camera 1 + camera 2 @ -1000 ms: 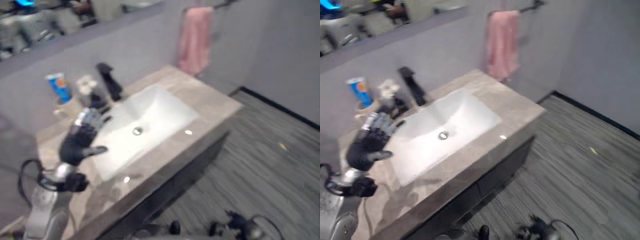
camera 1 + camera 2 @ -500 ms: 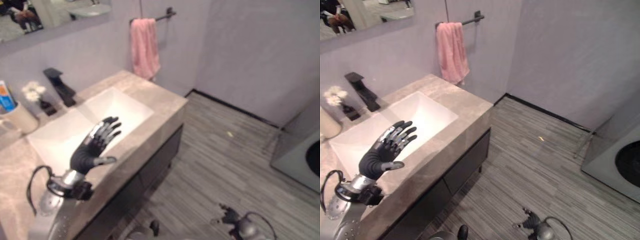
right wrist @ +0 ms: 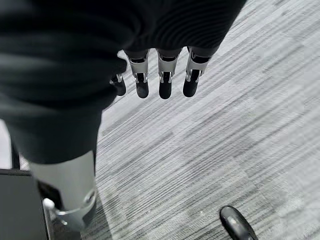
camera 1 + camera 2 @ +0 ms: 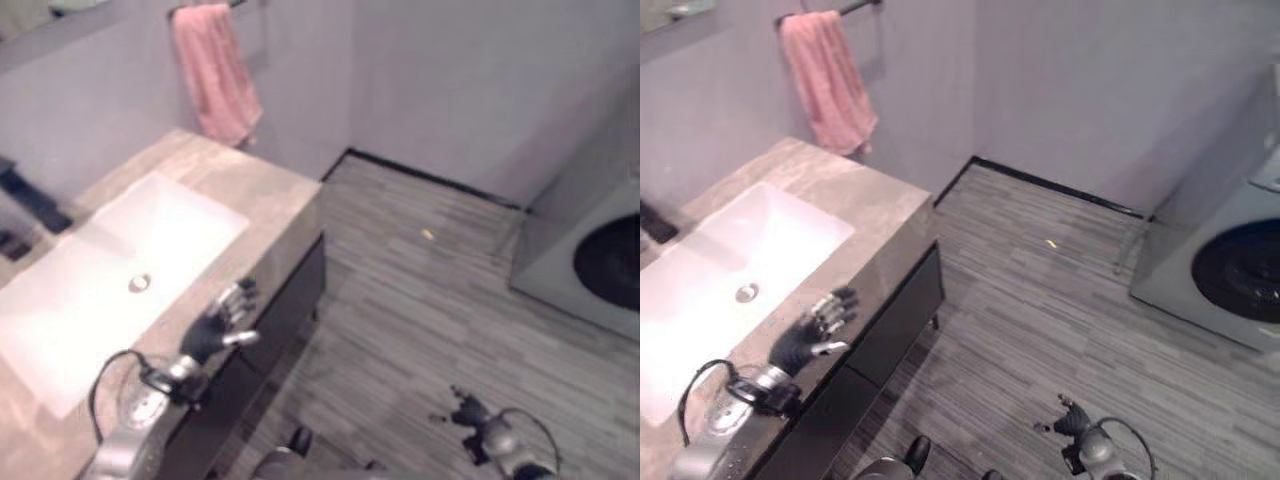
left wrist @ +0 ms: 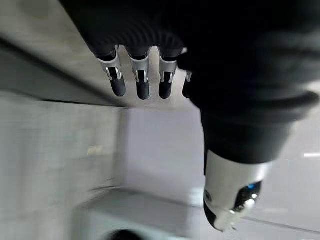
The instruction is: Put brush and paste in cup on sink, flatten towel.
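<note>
**Time for the towel**

The pink towel (image 4: pixel 826 82) is hanging bunched up on its bar on the wall, past the far end of the sink (image 4: pixel 730 270). The left hand (image 4: pixel 812 330) is floating over the counter edge with loose fingers, holding nothing. The right hand (image 3: pixel 150 75) is hanging low over the floor, loose and holding nothing too. I think the towel step is just starting (nobody is touching it), and the left hand is moving down.

The left hand (image 4: pixel 215 328) is hovering over the front edge of the counter (image 4: pixel 270 215), near its right corner, with fingers (image 5: pixel 141 82) extended straight, thumb set apart, and nothing in its grasp. The right hand (image 3: pixel 150 55) is hanging low over the floor (image 3: pixel 210 145), its fingers (image 3: pixel 165 82) likewise extending straight and holding nothing.
</note>
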Tool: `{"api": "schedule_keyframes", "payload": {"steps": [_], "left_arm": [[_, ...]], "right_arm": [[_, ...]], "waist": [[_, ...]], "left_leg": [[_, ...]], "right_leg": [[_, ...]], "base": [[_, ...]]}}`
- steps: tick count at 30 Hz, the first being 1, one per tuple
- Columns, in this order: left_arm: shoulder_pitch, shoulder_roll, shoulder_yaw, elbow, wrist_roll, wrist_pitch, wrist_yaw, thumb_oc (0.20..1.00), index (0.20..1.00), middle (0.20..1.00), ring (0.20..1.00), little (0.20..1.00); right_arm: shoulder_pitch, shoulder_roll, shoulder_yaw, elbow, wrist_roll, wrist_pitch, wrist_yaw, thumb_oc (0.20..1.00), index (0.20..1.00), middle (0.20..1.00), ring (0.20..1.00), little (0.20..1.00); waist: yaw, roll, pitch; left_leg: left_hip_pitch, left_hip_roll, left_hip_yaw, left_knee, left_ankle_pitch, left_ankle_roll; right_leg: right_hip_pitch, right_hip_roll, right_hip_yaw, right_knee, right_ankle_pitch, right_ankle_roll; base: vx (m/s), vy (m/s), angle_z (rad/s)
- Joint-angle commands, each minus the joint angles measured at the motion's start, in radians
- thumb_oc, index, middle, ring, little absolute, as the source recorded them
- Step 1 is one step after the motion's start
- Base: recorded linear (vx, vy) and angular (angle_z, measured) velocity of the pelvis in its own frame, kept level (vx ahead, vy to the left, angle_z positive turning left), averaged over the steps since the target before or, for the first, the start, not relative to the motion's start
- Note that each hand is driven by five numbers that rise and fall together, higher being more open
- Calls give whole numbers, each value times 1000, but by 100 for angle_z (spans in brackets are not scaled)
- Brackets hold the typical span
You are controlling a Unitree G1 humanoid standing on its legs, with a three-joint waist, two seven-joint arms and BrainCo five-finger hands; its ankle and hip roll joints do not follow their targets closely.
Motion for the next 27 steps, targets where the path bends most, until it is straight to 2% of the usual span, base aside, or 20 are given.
{"api": "schedule_keyframes", "payload": {"steps": [1,2,3,5,6,7,8,11,13,15,23,27], "left_arm": [[-16,8,-18,9,158,-18,21,1000,1000,1000,1000,1000],[-27,0,-34,79,229,-12,32,1000,1000,1000,1000,1000],[-41,-50,-45,255,325,2,66,1000,1000,1000,1000,1000],[-62,-110,-42,433,409,20,99,1000,1000,1000,1000,1000],[-89,-158,-38,596,524,31,148,1000,1000,1000,1000,1000],[-90,-159,-39,598,524,30,148,1000,1000,1000,1000,1000],[-110,-194,-21,726,599,50,194,1000,1000,1000,1000,1000],[-158,-259,48,962,628,87,293,1000,1000,1000,1000,1000],[-160,-260,49,965,628,85,294,1000,1000,1000,1000,1000],[-166,-275,94,1087,662,108,340,1000,1000,1000,1000,1000],[-157,-254,114,1111,647,99,352,1000,1000,1000,1000,1000],[-158,-249,113,1102,645,91,365,1000,1000,1000,1000,1000]], "right_arm": [[-1,-28,43,23,-7,10,-3,1000,1000,1000,1000,1000],[-2,-27,54,36,-17,15,1,1000,1000,1000,1000,1000],[4,-24,62,73,-36,24,7,1000,1000,1000,1000,1000],[12,-14,66,98,-43,36,10,1000,1000,1000,1000,1000],[23,-9,62,118,-45,40,10,1000,1000,1000,1000,1000],[22,-9,61,119,-46,40,10,1000,1000,1000,1000,1000],[25,-4,61,125,-48,44,8,1000,1000,1000,1000,1000],[30,21,62,132,-35,51,4,1000,1000,1000,1000,1000],[29,21,63,132,-35,51,4,1000,1000,1000,1000,1000],[35,36,68,122,-25,51,6,1000,1000,1000,1000,1000],[27,28,70,110,-18,41,10,1000,1000,1000,1000,1000],[23,18,86,82,-38,32,14,1000,1000,1000,1000,1000]], "waist": [[1,-25,-5],[-5,-23,-10],[-4,-17,-22],[-7,-13,-36],[-9,-7,-41],[-11,-8,-43],[-10,-7,-45],[-16,-12,-54],[-17,-12,-53],[-27,-15,-55],[-42,-7,-42],[-60,-15,-18]], "left_leg": [[48,-8,-29,-10,-48,81],[51,-7,-31,-15,-40,79],[61,-4,-26,-27,-31,77],[65,-1,-20,-35,-24,75],[72,0,-14,-35,-26,73],[69,-1,-16,-35,-24,73],[75,0,-12,-35,-28,72],[75,-5,-16,-35,-26,68],[75,-5,-17,-35,-25,68],[76,-7,-13,-35,-26,64],[76,-2,-13,-35,-7,59],[70,6,-2,0,-4,53]], "right_leg": [[8,-12,-6,-37,10,37],[11,-12,-3,-48,14,38],[22,-9,3,-74,26,42],[36,-8,3,-100,36,44],[52,-8,0,-115,39,45],[51,-9,-1,-117,42,46],[60,-9,-5,-121,38,45],[72,-15,-23,-127,36,43],[73,-15,-24,-127,36,43],[79,-18,-35,-124,30,41],[75,-16,-34,-106,13,28],[71,-8,-18,-84,-4,14]], "base": [[57,-17,-10],[42,6,-7],[62,5,-16],[64,2,-34],[38,7,-26],[32,6,-14],[0,0,0],[0,0,0],[0,-7,9],[-11,-20,12],[-7,-29,3],[36,-79,-1]]}}
